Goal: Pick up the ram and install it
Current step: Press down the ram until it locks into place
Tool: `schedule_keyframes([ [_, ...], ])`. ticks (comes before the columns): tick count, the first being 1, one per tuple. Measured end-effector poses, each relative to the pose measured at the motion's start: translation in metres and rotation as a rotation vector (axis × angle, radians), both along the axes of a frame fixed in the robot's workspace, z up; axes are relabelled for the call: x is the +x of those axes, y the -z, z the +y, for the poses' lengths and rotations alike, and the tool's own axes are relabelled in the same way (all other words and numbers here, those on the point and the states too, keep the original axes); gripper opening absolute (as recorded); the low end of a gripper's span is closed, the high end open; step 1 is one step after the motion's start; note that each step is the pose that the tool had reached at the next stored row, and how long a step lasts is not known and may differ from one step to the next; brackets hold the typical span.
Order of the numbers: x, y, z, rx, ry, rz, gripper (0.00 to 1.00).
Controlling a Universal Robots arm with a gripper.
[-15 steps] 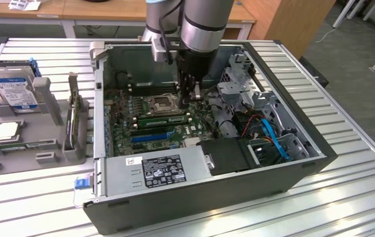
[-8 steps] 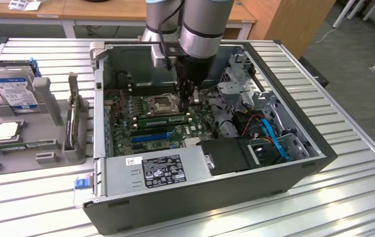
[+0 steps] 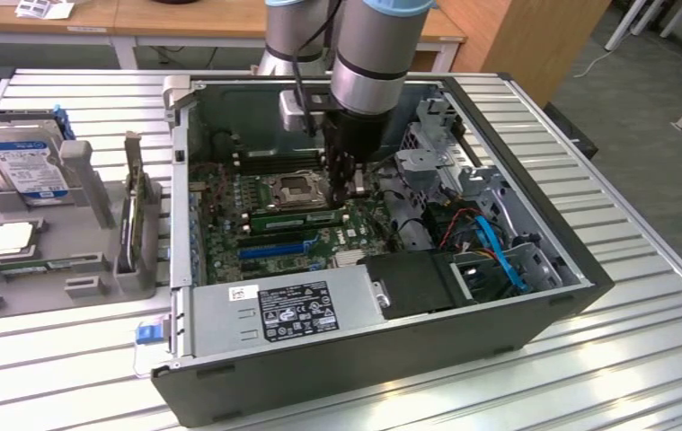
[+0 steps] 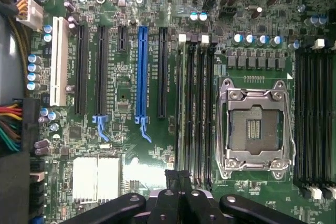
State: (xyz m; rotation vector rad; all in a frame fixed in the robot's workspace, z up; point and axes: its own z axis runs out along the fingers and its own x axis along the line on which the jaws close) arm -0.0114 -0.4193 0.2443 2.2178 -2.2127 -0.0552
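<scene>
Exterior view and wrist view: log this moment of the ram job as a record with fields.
gripper: shut, down inside the case, over the board
ram: green stick lying along the slots beside the socket, by the gripper tip
seated: cannot tell
socket: empty
hard drive: upright in the holder outside the case, exterior view's left

Slatted metal table with an open PC on it

The ribbed silver table carries an open black computer case at its middle; beside it, toward the exterior view's left, sits a grey parts holder with a hard drive standing in it.
</scene>
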Motion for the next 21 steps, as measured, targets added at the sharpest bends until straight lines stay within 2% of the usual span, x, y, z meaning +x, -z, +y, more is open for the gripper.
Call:
schedule_keyframes([
  [8,0.003,0.0012,0.0001,0.0006,0.000,0.0000,0.10],
  [16,0.009,0.0148,0.0001,0.0004,0.000,0.0000,0.10],
  [21,0.009,0.0168,0.0000,0.0002,0.000,0.0001,0.10],
])
